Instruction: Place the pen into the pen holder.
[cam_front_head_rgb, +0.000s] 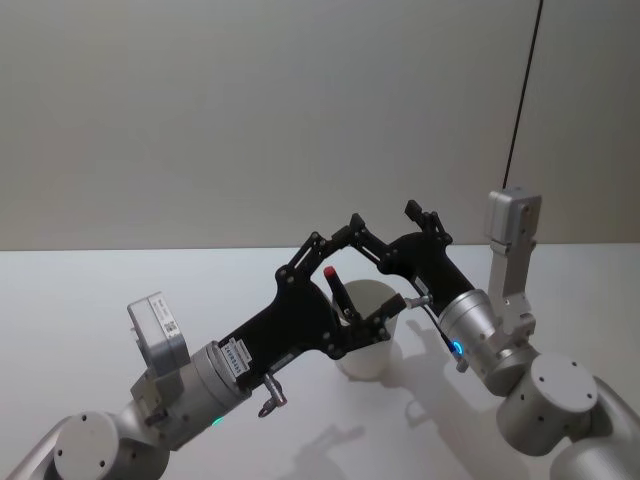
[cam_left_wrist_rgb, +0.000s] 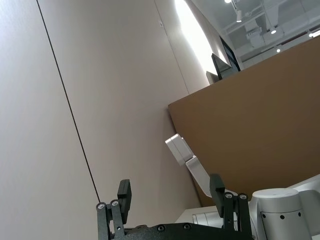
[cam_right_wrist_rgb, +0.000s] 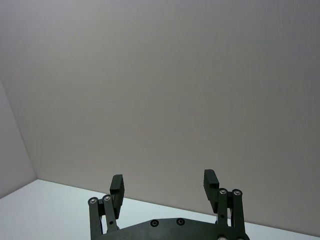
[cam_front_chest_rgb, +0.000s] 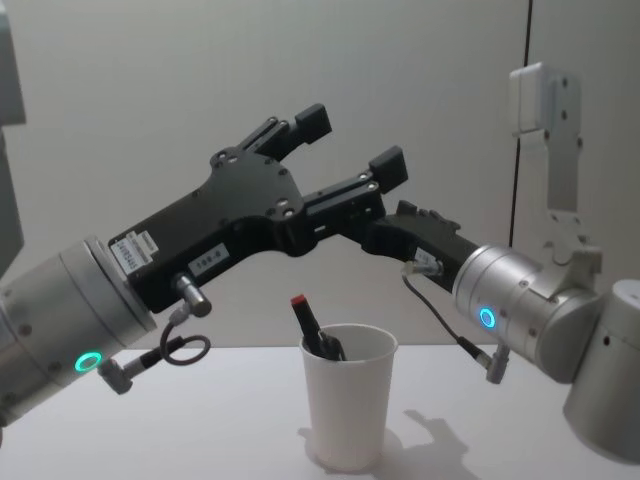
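The black pen with a red cap (cam_front_chest_rgb: 311, 332) stands tilted inside the plain white tapered paper cup (cam_front_chest_rgb: 348, 410), which sits upright on the white table (cam_front_chest_rgb: 150, 430) near the middle. Above the cup, the left gripper (cam_front_chest_rgb: 345, 140) hangs raised with fingers apart, empty. The right gripper (cam_right_wrist_rgb: 164, 184), just right of it, is likewise spread and empty.

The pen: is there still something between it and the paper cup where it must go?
Nothing visible does. The pen already stands tilted inside the paper cup, its red end above the rim. The left gripper and right gripper are open, raised above the cup.
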